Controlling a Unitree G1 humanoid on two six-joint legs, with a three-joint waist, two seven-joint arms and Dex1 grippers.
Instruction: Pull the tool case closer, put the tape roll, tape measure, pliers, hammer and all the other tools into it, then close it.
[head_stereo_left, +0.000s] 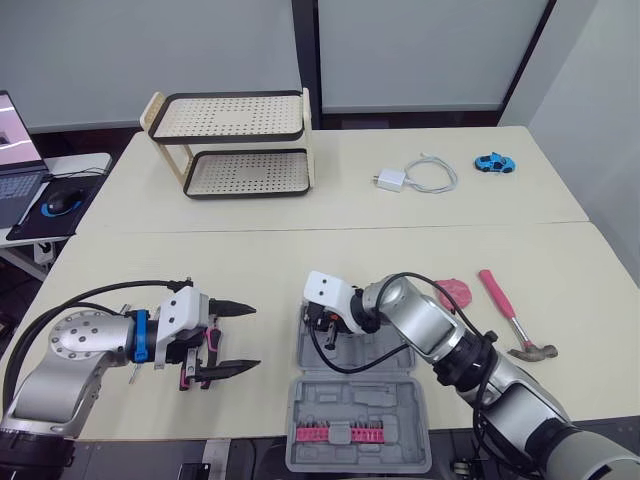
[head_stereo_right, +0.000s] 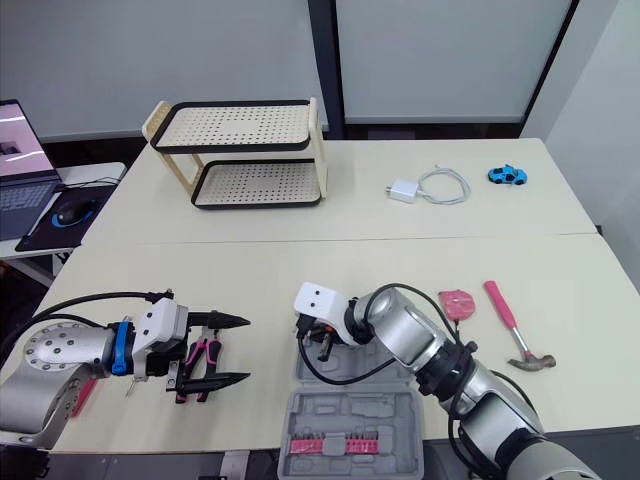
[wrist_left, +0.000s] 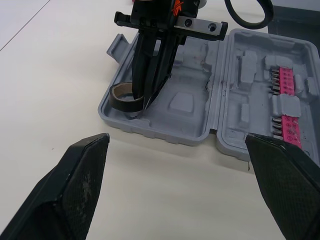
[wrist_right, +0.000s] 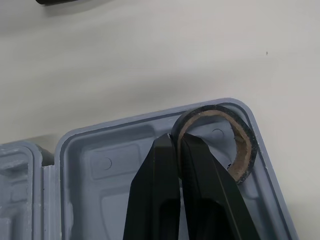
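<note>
**Tool case** (head_stereo_left: 330, 405): open at the near edge of the bench (head_stereo_left: 300, 260). The lid half is nearest the robot and carries a pink bit strip (head_stereo_left: 350, 433).

**Right end effector** (wrist_right: 175, 142): inside the far tray half, its fingers clamped together on the wall of the tape roll (wrist_right: 242, 150). The roll sits in the tray's corner.

**Left end effector** (head_stereo_left: 250, 338): hovers left of the case with its fingers wide apart and nothing between them. The pliers (head_stereo_right: 203, 357) lie on the bench just by its fingers.

**Tape measure** (head_stereo_left: 455, 290) and **hammer** (head_stereo_left: 510, 315): on the bench to the right of the case.
</note>
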